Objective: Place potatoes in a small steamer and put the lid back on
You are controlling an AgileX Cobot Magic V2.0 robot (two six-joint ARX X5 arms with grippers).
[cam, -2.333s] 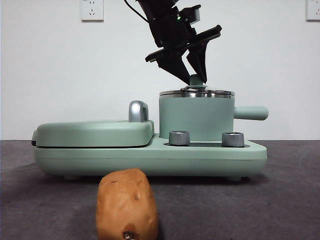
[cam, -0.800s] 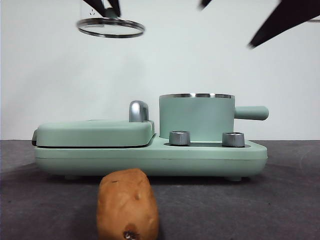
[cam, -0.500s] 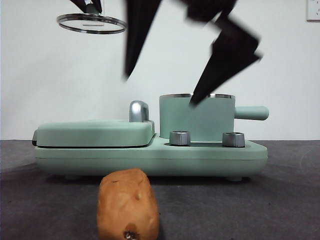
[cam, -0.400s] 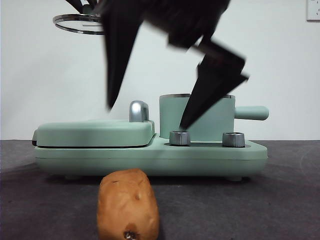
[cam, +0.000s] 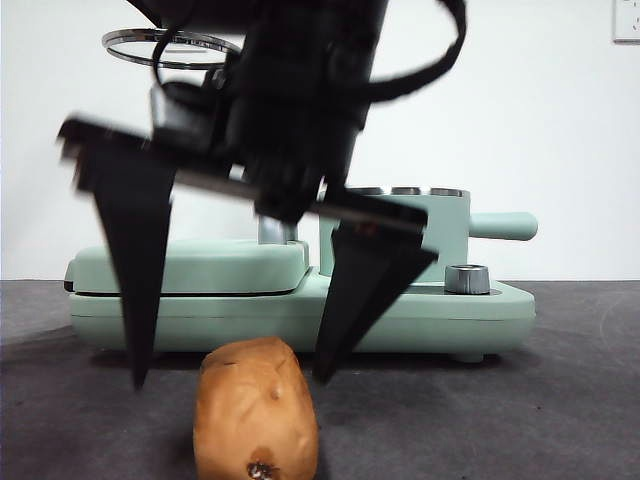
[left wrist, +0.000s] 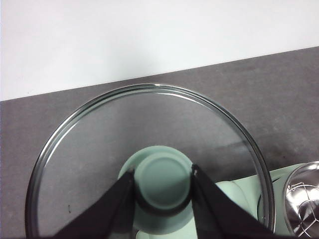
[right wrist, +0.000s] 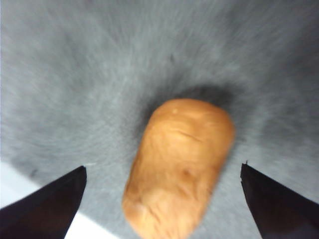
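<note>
The orange-brown potato (cam: 256, 410) lies on the dark table in front of the appliance; it also shows in the right wrist view (right wrist: 179, 164). My right gripper (cam: 230, 378) hangs wide open just above it, one jaw on each side, not touching; in its own view (right wrist: 162, 199) the potato lies between the jaws. The small mint-green steamer (cam: 445, 235) stands uncovered on the appliance, partly hidden behind the right arm. My left gripper (left wrist: 162, 186) is shut on the green knob of the glass lid (left wrist: 99, 129), held high at the upper left of the front view (cam: 170, 45).
The mint-green appliance base (cam: 430, 310) carries the flat griddle cover (cam: 220, 265) with its chrome handle and a steel dial (cam: 466, 279). Two wall sockets sit high on the white wall. Dark table surface lies to both sides of the potato.
The left gripper lifted the lid off the steamer and carried it up to the left. The right gripper swung in from above and dropped, open, to just over the potato.
</note>
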